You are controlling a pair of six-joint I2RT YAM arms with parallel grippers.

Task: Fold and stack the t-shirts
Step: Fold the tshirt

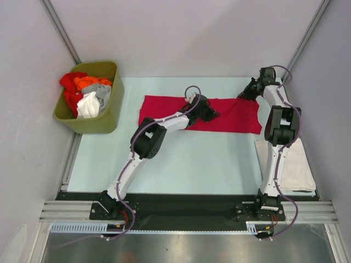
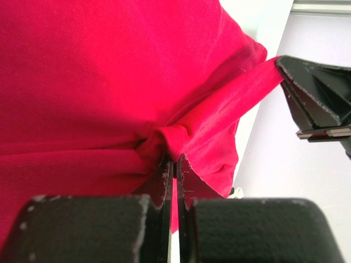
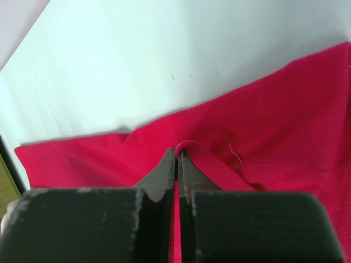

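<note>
While the left tool [image 2: 174, 161] and right tool [image 3: 176, 156] each pinch the crimson t-shirt [image 1: 160, 109], part-folded at twelve o'clock, one off-white t-shirt [image 1: 300, 172] lies folded at four o'clock, remaining t-shirts [image 1: 88, 96] in bin [image 1: 88, 127] at ten o'clock.

The crimson-red t-shirt [image 1: 236, 116] and off-white t-shirt [image 1: 299, 170] are plain; the bin [image 1: 92, 125] is olive-green.

An olive-green plastic bin [image 1: 98, 125] sits at the far-left corner of the pale blue table [image 1: 192, 164].
</note>
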